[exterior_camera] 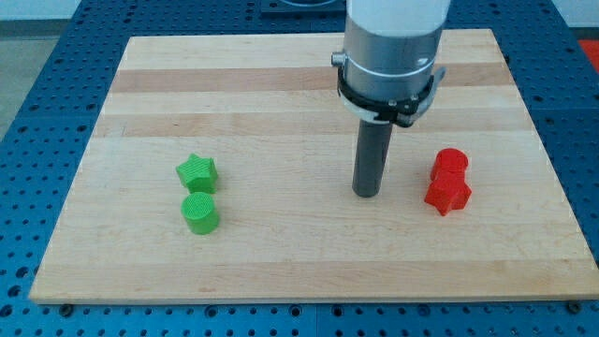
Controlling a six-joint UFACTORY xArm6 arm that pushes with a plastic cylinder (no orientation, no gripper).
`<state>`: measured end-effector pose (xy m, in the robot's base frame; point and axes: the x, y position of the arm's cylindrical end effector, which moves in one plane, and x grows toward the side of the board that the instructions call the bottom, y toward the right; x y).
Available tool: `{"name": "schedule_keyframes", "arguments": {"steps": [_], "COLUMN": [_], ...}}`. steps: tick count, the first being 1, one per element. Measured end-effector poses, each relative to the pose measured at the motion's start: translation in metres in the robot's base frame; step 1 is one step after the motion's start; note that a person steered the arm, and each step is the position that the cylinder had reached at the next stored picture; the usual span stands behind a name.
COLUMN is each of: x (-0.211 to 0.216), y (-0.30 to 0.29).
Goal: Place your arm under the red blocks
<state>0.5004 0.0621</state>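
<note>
My tip (366, 194) rests on the wooden worktop (281, 94), right of centre. There is no pincer on this rod, so nothing spreads or pinches. The two red blocks (448, 181) sit touching near the right edge, just right of my tip; the lower one may be a star. The spot below them, toward the bottom-right corner, lies down and right of my tip.

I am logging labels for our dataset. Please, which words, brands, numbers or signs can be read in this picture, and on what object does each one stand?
None: no text, number or sign shows anywhere.
The red blocks, green star block, green round block, wooden board and arm above my tip are all plain.
</note>
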Motion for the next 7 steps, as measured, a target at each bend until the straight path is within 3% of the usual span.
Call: {"name": "schedule_keyframes", "arguments": {"steps": [1, 2, 3, 5, 6, 7], "x": [0.029, 0.085, 0.085, 0.085, 0.072, 0.020], "y": [0.000, 0.020, 0.022, 0.122, 0.122, 0.122]}}
